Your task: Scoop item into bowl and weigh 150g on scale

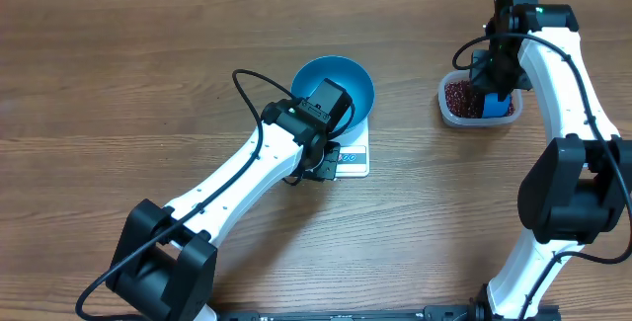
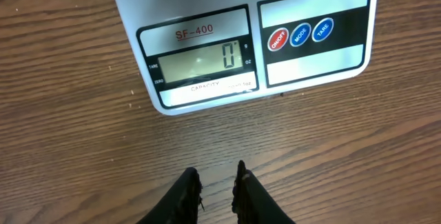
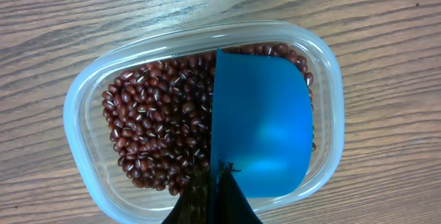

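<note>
bowl [image 1: 361, 84]: bright blue, sits on the white scale [image 2: 313, 62], display reading 0
tub [image 3: 76, 114]: clear plastic, holds red-brown beans [image 3: 155, 131], blue scoop [image 3: 262, 131] over them
left end effector [image 2: 218, 182]: slightly parted, grasping nothing
right end effector [image 3: 217, 179]: clenched on scoop

Bowl [image 1: 348, 76] on scale [image 1: 355, 155]; beans [image 1: 457, 95] and scoop [image 1: 497, 104] in tub [image 1: 444, 104], well to the right.
</note>
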You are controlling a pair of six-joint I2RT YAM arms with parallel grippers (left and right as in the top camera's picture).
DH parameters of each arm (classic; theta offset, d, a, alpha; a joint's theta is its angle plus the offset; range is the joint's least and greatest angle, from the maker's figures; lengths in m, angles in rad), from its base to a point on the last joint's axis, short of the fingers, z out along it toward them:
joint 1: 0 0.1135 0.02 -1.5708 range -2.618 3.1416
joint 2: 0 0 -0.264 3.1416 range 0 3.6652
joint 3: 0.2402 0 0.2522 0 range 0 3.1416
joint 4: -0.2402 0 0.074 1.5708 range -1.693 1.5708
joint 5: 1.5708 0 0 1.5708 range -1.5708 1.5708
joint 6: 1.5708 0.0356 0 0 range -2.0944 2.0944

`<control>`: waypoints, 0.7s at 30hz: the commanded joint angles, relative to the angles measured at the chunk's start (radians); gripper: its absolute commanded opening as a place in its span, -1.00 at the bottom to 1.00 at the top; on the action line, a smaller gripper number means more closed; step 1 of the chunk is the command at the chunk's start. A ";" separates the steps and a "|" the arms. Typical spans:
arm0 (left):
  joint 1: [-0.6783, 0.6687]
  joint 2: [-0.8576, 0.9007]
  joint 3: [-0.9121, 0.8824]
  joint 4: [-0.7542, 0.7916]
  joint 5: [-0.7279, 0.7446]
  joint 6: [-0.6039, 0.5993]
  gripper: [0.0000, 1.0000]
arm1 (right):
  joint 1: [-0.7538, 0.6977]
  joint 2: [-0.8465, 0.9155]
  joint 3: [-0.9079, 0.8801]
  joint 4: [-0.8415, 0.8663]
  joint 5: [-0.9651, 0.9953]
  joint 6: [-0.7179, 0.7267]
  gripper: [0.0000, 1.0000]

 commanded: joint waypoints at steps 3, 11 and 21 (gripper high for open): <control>-0.008 -0.002 -0.011 -0.003 -0.011 -0.020 -0.17 | -0.024 0.047 -0.033 -0.008 0.033 0.004 -0.93; -0.008 -0.002 -0.017 -0.003 -0.011 -0.019 0.63 | -0.024 0.047 -0.033 -0.008 0.034 0.003 -0.93; -0.020 -0.002 -0.017 -0.003 -0.014 -0.019 0.89 | -0.024 0.047 -0.033 -0.008 0.034 0.000 -0.92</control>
